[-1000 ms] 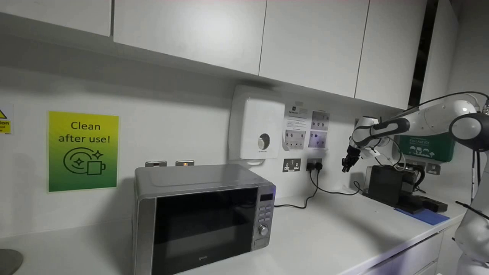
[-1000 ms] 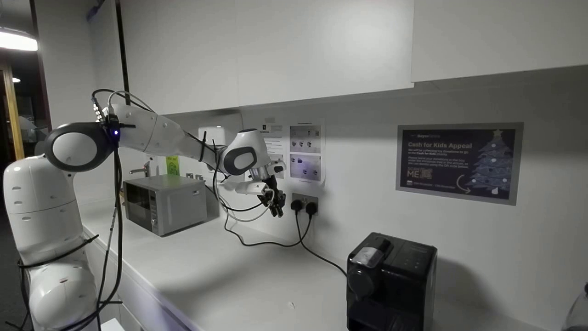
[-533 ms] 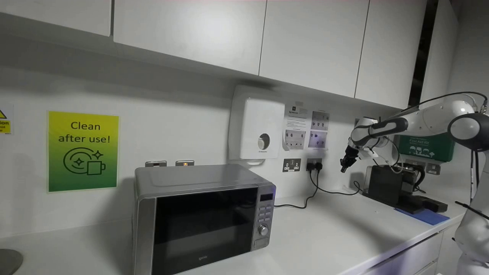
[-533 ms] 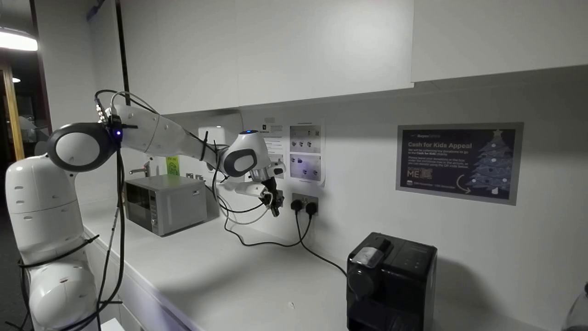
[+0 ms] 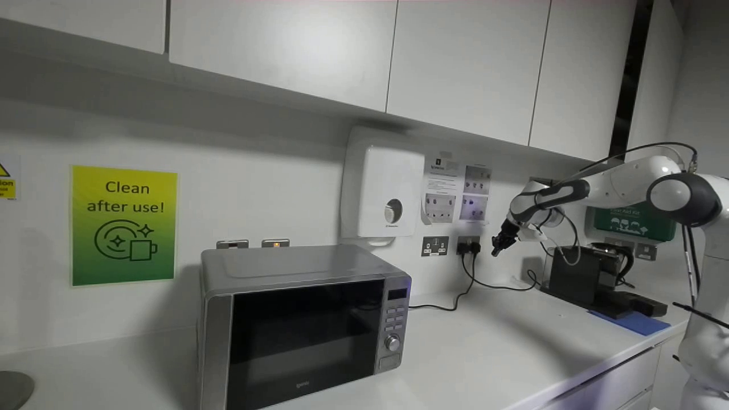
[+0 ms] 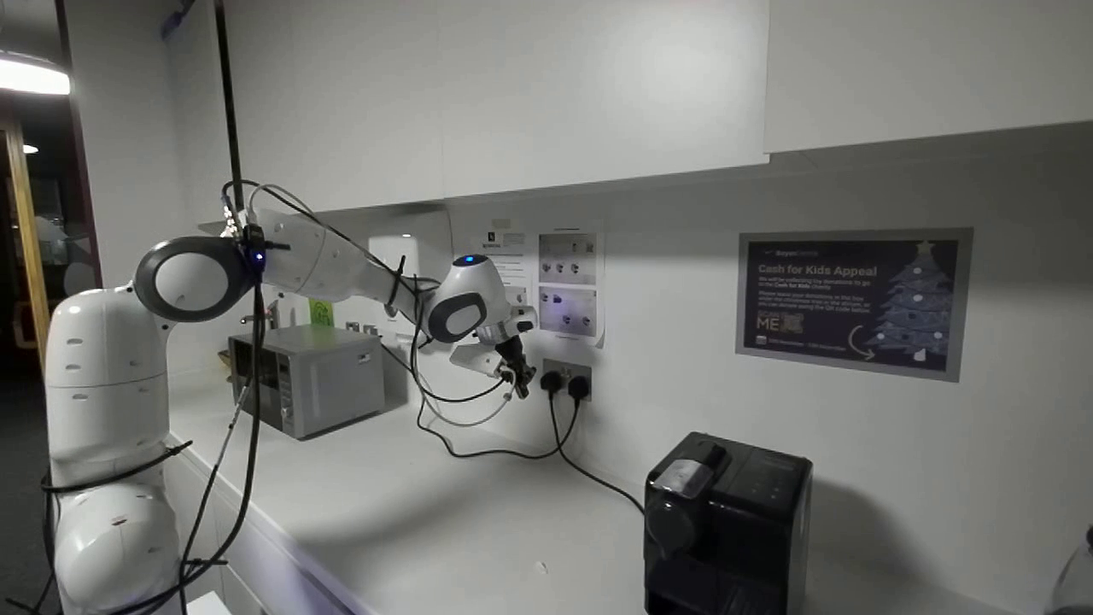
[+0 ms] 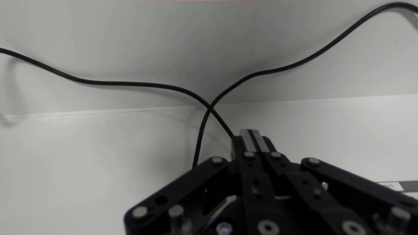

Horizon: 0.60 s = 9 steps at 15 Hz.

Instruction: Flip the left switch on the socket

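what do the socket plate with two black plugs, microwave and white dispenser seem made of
Socket plate: probably satin metal, from its even grey; coated plastic is possible. Black plugs: likely plastic, dull and rounded. Microwave: silver casing with soft sheen, so metal or metallic paint; dark, faintly reflective door, perhaps glass. White dispenser: likely plastic, smooth with rounded corners.

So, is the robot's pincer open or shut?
The pincer is shut: in the wrist view, its two fingertips are right up against each other.

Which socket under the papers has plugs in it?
The socket nearer the coffee machine: two black plugs sit in it. The other socket, nearer the white box, has none.
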Motion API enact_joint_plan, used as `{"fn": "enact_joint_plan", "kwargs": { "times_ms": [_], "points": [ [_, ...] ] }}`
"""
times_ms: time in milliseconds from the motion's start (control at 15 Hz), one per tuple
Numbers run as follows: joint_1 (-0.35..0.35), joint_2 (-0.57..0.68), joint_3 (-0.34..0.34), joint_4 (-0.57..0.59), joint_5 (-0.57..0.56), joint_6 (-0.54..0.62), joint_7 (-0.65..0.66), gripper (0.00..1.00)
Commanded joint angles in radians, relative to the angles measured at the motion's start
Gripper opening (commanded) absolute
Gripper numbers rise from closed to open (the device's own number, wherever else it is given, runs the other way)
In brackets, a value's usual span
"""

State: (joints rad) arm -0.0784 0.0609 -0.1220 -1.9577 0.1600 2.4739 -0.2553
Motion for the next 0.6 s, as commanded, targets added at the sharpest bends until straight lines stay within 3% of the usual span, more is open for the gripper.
{"fn": "enact_joint_plan", "kwargs": {
  "times_ms": [0, 533],
  "points": [
    [-0.013, 0.093, 0.027, 0.119, 0.040, 0.035, -0.001, 0.00],
    [-0.033, 0.226, 0.067, 0.305, 0.018, 0.036, -0.047, 0.00]
  ]
}}
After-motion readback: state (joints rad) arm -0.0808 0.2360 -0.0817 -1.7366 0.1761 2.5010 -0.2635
